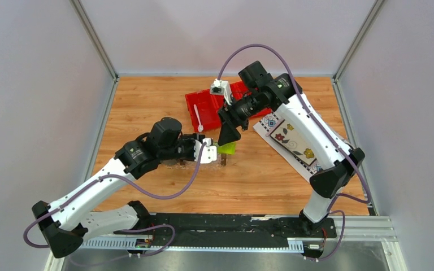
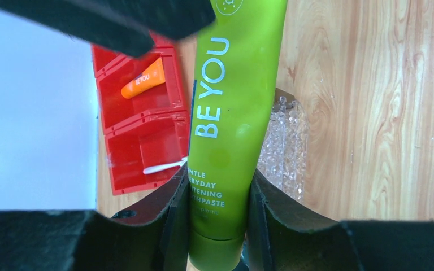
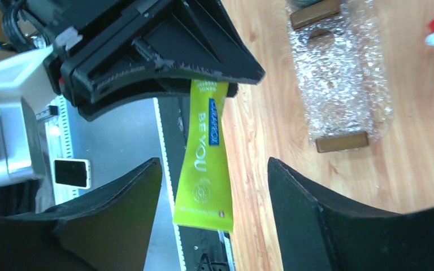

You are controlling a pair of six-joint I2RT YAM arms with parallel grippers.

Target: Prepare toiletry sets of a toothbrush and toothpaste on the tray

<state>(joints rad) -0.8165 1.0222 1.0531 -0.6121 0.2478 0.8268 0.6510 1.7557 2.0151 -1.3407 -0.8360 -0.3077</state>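
Toothpaste — the lime green tube (image 2: 226, 113) — hangs just beside the tray (image 3: 339, 84), its cap end clamped in the left gripper (image 2: 219, 195). The right gripper (image 3: 215, 169) has its jaws apart, clear of the tube's crimped edge. Bare table (image 3: 424, 169) borders the tray's long edges — the red bin (image 2: 141, 141) lies beyond.

Lime-green tube (image 2: 226, 130) with white lettering, orange tube (image 2: 142, 79), red bin (image 2: 147, 144), white toothbrush (image 1: 198, 119), flower-patterned white cloth (image 1: 291, 141)

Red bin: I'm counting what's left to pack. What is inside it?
In the red bin, an orange toothpaste tube lies in one compartment and a white toothbrush in the next. The right arm covers the rest.
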